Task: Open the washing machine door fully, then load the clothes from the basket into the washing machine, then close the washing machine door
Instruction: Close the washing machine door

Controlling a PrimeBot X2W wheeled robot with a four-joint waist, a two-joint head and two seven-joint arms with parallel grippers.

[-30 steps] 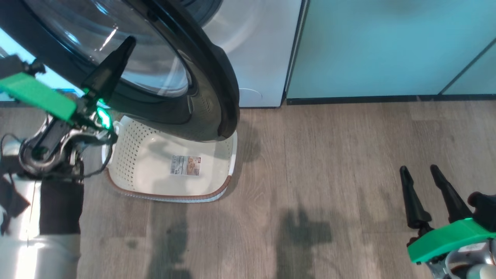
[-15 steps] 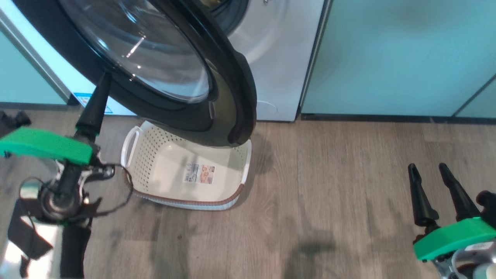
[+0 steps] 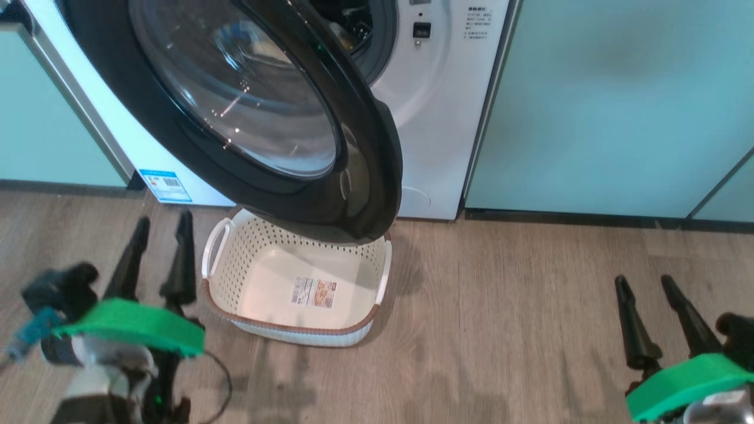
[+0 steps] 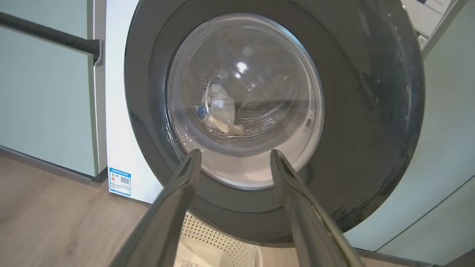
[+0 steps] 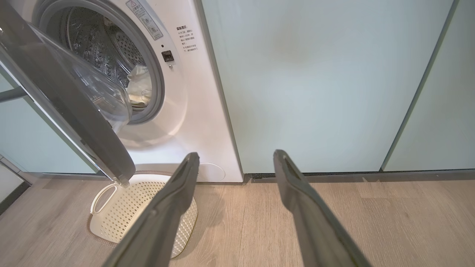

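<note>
Evidently loading is finished. Head view: the basket [image 3: 247, 259] lies empty under the washing machine door [image 3: 365, 171], left gripper [image 3: 165, 218] and right gripper [image 3: 642, 279] spread, holding nothing; left wrist faces that door, likely to push it shut; right wrist shows the clothes [image 5: 140, 89] behind it, inside the washing machine [image 5: 193, 122].

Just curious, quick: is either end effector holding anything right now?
Left end effector: open, holding nothing.
Right end effector: open, holding nothing.

Washing machine door [image 5: 66, 111] wide open, pale clothes [image 5: 140, 89] in drum [image 5: 92, 40], basket [image 5: 122, 207] below the door, hand [image 5: 235, 154] spread apart.
</note>
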